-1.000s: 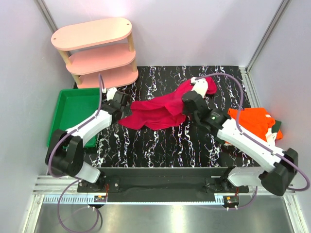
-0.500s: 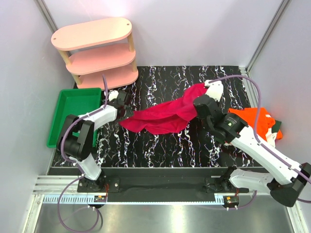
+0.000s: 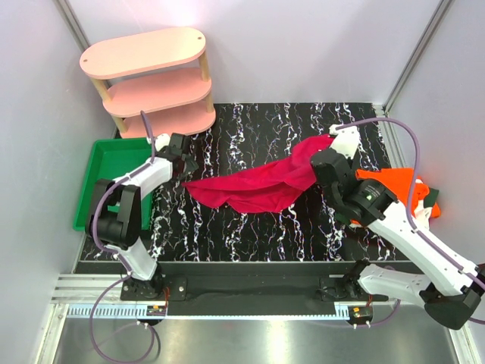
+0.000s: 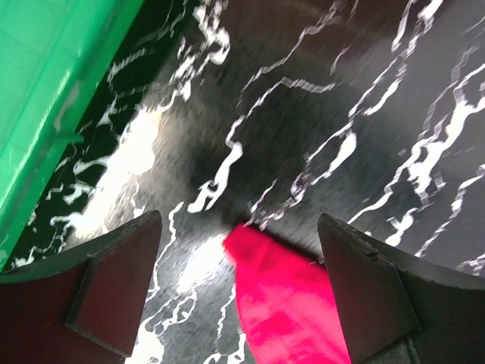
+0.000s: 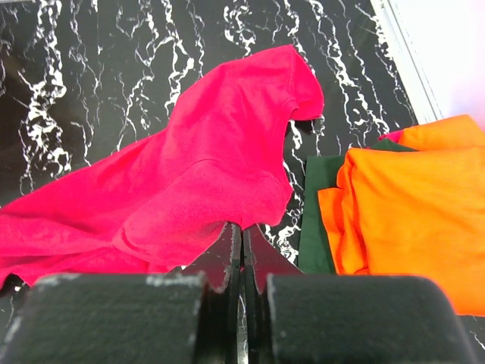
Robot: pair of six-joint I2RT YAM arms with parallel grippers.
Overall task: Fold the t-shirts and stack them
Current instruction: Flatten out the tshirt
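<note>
Showing the crimson t-shirt [image 3: 258, 182] drawn out in a long band across the middle of the table [image 3: 250, 227], running from near the left edge up toward the far right corner. Right gripper [image 3: 323, 155]: fingers pressed together and clamped on the shirt's right end; the wrist view shows the cloth pinched at the fingertips and spreading away over the marbled top. Left gripper [image 3: 187, 161]: fingers [image 4: 114, 280] spread wide and holding nothing, with the shirt's pointed left tip lying on the table between them; this wrist view is blurred, so whether the tip touches either finger cannot be told. At the right edge of the table, the orange t-shirt [image 3: 390, 186] lies on the dark green t-shirt [image 3: 433, 197], which shows only as a strip beyond it. Beside the table's left edge sits a green tray [image 3: 106, 171]; beyond it, at the far left corner, stands a pink shelf [image 3: 144, 53].
</note>
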